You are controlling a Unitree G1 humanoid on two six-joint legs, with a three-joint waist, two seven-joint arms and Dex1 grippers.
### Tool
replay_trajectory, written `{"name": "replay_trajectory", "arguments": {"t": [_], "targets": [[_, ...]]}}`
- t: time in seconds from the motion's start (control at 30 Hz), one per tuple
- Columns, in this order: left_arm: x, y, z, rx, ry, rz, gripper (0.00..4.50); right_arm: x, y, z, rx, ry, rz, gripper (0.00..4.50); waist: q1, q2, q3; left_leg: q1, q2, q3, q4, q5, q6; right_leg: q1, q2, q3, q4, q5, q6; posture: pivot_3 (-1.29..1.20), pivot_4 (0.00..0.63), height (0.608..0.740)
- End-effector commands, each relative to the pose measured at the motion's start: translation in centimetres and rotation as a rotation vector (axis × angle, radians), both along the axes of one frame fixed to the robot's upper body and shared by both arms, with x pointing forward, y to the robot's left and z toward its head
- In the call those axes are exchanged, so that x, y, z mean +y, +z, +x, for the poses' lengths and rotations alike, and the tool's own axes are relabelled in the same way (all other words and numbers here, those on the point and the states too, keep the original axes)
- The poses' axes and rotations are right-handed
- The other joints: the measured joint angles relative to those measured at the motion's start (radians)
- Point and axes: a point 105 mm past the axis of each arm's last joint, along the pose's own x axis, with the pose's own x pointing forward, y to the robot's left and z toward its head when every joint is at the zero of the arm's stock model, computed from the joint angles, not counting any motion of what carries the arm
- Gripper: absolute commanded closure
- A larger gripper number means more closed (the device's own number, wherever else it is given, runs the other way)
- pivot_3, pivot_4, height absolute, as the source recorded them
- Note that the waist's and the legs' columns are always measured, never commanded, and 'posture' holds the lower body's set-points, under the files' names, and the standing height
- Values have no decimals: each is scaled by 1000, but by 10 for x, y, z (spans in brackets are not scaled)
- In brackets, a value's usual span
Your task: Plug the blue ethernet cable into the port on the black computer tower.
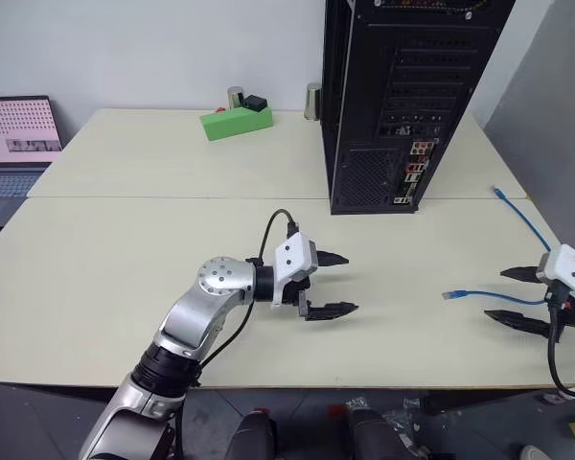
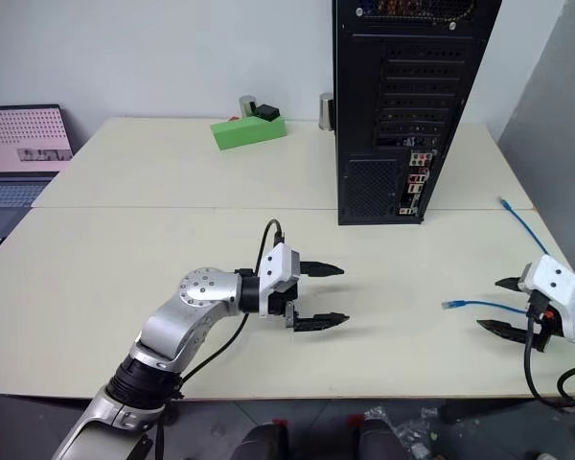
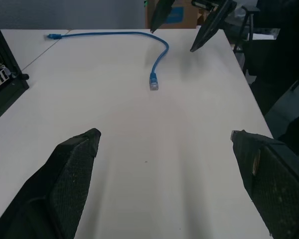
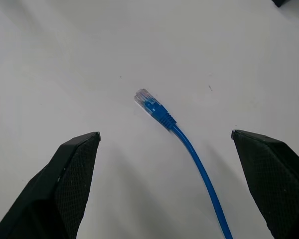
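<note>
Cable (image 4: 189,144) lies loose on the bench (image 1: 125,259), plug between our spread right pincer (image 1: 517,297), lined up to grab; left pincer (image 1: 333,284) gapes empty, tower (image 1: 402,105) far.

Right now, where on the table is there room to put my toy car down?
Lots of bare table lies between the green block and the left hand. It is busier on the right, where the blue ethernet cable lies by the right hand, and around the black computer tower.
</note>
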Motion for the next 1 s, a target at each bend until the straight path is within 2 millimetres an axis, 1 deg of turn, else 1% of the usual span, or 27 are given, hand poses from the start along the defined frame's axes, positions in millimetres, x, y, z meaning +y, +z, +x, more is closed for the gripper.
{"name": "replay_trajectory", "arguments": {"t": [0.03,0.2,0.27,0.5,0.63,0.67,0.7,0.77,0.8,0.87,1.0], "targets": [[-7,9,-10,-39,-84,-13,0,-5,0,9,11,19,-59,19,0,0,0,0,0,0,0,0,0,0,0,0,0,0,0,0,150,740],[-9,5,-14,-59,-126,18,0,-13,-11,24,50,6,-100,19,1,0,0,0,0,0,0,0,0,0,0,0,0,0,-1,0,150,740],[-10,3,-13,-80,-125,36,0,-17,-17,31,75,0,-113,19,1,0,0,0,0,0,0,0,0,0,0,0,0,2,-4,0,150,740],[-11,-2,-15,-98,-126,55,0,-22,-27,47,126,-2,-143,19,0,0,0,0,0,0,0,0,0,0,0,0,0,2,-4,0,150,740],[-10,-2,-15,-104,-119,55,0,-24,-30,49,160,6,-162,768,0,0,0,0,0,0,0,0,0,0,0,0,0,3,-4,0,150,740],[-9,-2,-15,-105,-116,55,0,-23,-30,49,168,10,-160,1059,1,0,0,0,0,0,0,0,0,0,0,0,0,3,-4,0,150,740],[-9,-2,-15,-105,-114,55,0,-23,-30,50,171,14,-161,1218,1,0,0,0,0,0,1,0,0,0,0,0,0,3,-4,0,150,740],[-8,-3,-16,-106,-110,57,0,-23,-30,49,185,24,-169,1753,0,0,0,0,0,0,1,0,0,0,0,0,0,3,-4,0,150,740],[-8,-4,-16,-106,-109,58,0,-23,-30,49,190,28,-172,1909,1,0,0,0,0,0,1,0,0,0,0,0,0,3,-4,0,150,740],[-8,-4,-16,-107,-107,59,0,-23,-30,48,194,37,-182,2394,1,0,0,0,0,0,1,0,0,0,0,0,0,3,-4,0,150,740],[-8,-6,-14,-111,-97,67,0,-22,-29,50,170,59,-213,3326,1,0,0,0,0,0,1,0,0,1,0,0,0,3,-4,0,150,740]]}}
